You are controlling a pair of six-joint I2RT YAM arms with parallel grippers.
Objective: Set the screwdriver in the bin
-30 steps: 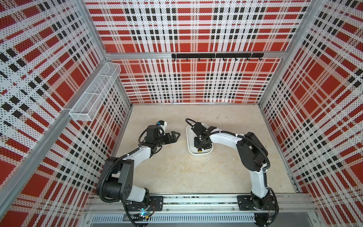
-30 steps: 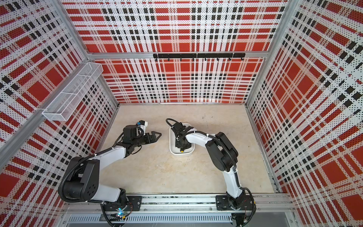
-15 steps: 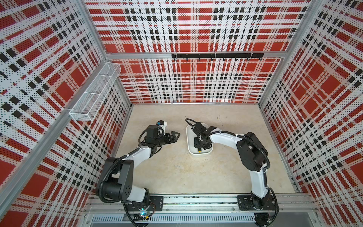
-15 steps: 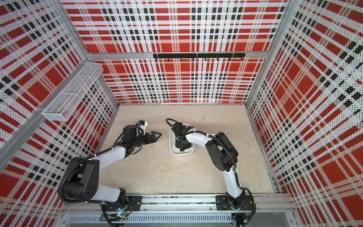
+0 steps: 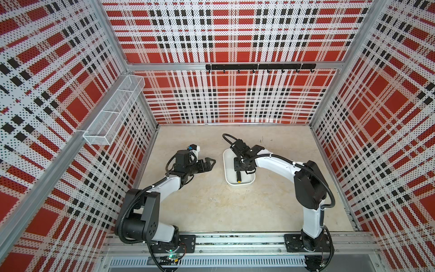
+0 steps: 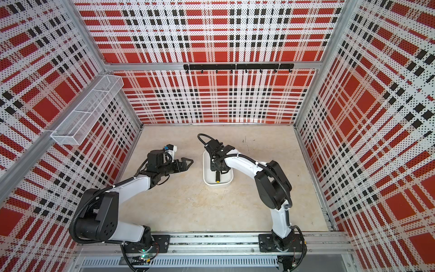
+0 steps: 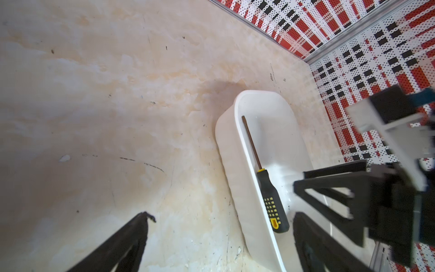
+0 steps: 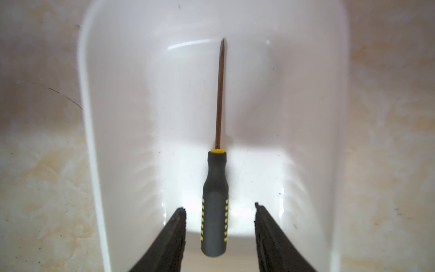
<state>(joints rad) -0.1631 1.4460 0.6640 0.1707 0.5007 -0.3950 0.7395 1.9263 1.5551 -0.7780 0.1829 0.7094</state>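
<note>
The screwdriver (image 8: 215, 179), black-handled with yellow marks, lies flat on the floor of the white bin (image 8: 94, 117). In both top views its handle end (image 5: 238, 177) (image 6: 217, 177) shows toward the bin's front. My right gripper (image 8: 220, 207) hangs open over the bin (image 5: 227, 164), one finger on each side of the handle with a gap to both. My left gripper (image 7: 221, 216) is open and empty over the bare floor, just left of the bin (image 7: 235, 169). In a top view the left gripper (image 5: 210, 163) points toward the bin.
A long white wire-mesh basket (image 5: 113, 113) hangs high on the left wall. A black hook rail (image 5: 259, 67) runs along the back wall. Plaid walls close in the beige floor on three sides, and both arm bases sit on the front rail (image 5: 235, 240).
The right gripper's fingers have parted and no longer hold the screwdriver, which rests in the bin. The right arm has moved up and back; the left arm stays almost where it was.
</note>
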